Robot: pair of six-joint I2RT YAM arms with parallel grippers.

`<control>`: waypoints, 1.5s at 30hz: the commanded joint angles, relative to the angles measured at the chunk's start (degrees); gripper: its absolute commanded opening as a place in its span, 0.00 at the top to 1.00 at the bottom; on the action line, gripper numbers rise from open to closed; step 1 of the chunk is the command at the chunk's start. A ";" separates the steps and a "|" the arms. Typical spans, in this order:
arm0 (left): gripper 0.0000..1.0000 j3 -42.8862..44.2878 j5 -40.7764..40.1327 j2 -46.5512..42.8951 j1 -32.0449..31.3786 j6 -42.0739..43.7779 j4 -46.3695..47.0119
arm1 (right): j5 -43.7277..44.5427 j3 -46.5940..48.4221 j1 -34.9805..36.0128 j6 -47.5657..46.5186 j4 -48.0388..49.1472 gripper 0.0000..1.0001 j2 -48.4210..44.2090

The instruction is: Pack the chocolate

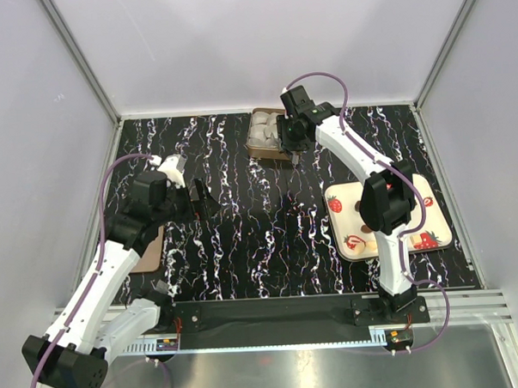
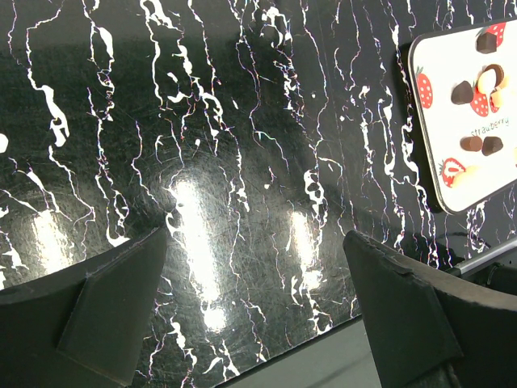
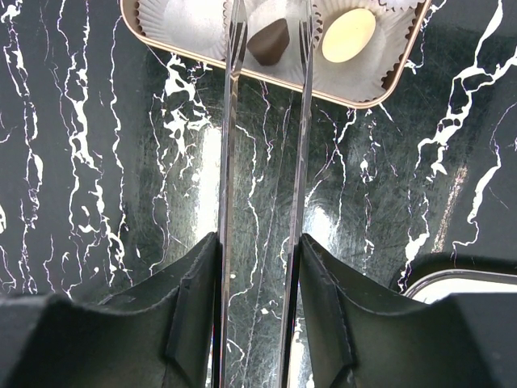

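My right gripper [image 3: 258, 238] is shut on a pair of metal tongs [image 3: 229, 129]. The tong tips reach over the near rim of a brown box [image 3: 339, 95] lined with white paper cups. A dark chocolate [image 3: 269, 40] lies in a cup between the two tips, and I cannot tell whether it is pinched. A cream chocolate [image 3: 349, 35] sits in the cup to its right. In the top view the right gripper [image 1: 293, 145] is at the box [image 1: 265, 135]. My left gripper [image 2: 257, 238] is open and empty above bare table. Several chocolates [image 2: 472, 144] lie on the strawberry tray [image 2: 440, 137].
The white tray [image 1: 414, 206] lies at the right, partly under the right arm. A flat brown piece [image 1: 150, 250] lies by the left edge under the left arm [image 1: 199, 199]. The table is black marble pattern, with grey walls around it.
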 commanded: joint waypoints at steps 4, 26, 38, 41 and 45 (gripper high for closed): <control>0.01 2.67 -0.50 -1.10 0.11 0.88 1.45 | 1.00 6.21 0.73 -1.65 -3.02 0.51 -2.29; 0.01 1.00 1.70 -3.83 0.11 0.00 1.53 | 13.84 -46.49 0.03 19.86 -12.79 0.48 -46.39; 0.01 0.47 3.10 -3.92 0.02 -0.62 1.88 | 17.89 -55.91 -1.73 24.72 -12.79 0.46 -51.60; 0.01 0.39 2.93 -3.92 0.02 -0.62 1.71 | 17.98 -56.88 -2.61 24.89 -12.09 0.46 -52.04; 0.01 0.12 2.84 -3.65 0.11 -0.62 1.97 | 17.19 -57.76 -3.58 24.36 -10.95 0.46 -52.30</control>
